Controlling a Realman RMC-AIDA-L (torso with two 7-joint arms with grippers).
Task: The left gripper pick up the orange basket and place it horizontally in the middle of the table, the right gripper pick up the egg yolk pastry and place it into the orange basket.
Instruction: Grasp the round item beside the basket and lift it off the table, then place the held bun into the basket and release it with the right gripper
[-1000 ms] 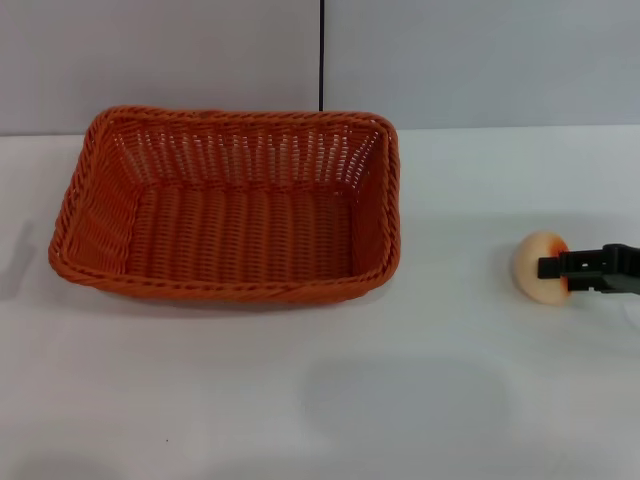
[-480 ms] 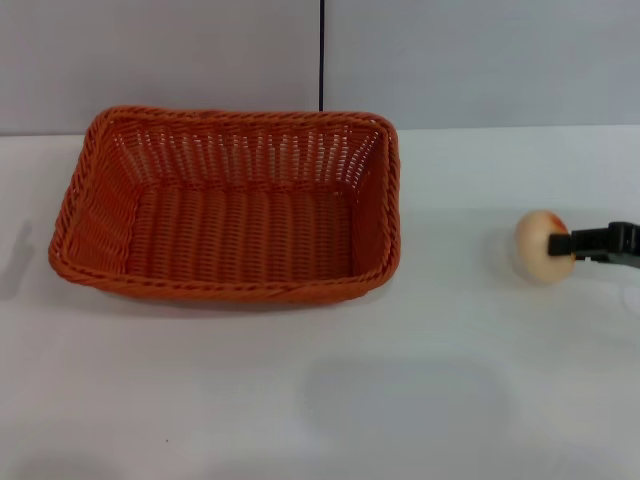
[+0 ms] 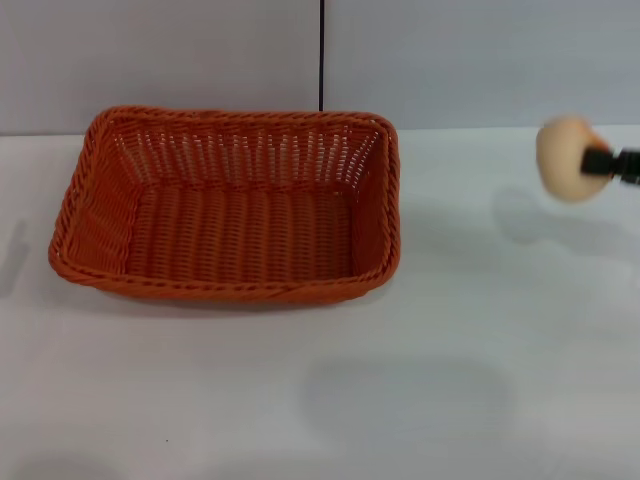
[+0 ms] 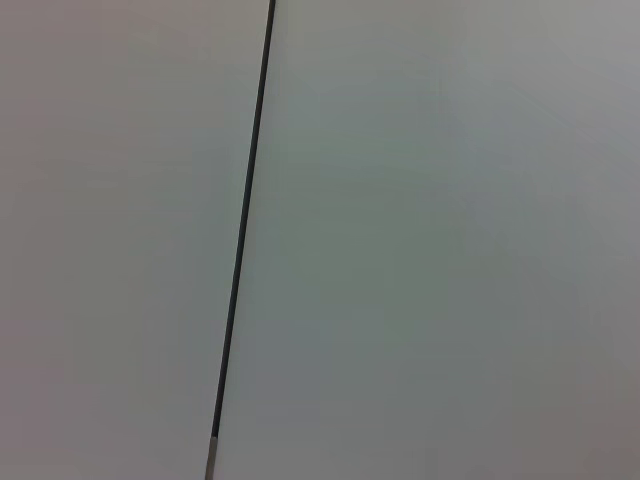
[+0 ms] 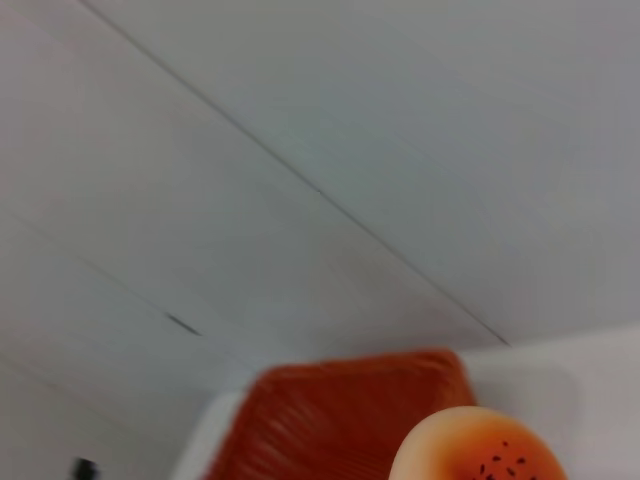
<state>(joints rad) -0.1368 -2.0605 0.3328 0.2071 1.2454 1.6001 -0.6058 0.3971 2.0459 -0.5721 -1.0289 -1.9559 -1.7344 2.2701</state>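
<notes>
Pastry (image 3: 566,160) gripped by right end effector (image 3: 600,163), lifted off table (image 3: 480,330); orange basket (image 3: 232,206) well leftward, long axis sideways, empty.

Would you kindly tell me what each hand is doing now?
Left hand: not in view.
Right hand: shut on the small round cream-coloured pastry, lifted off the table.

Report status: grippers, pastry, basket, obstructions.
Right gripper shut on pastry, lifted off table, right of basket. Left gripper out of view. Basket empty; path looks clear.
</notes>
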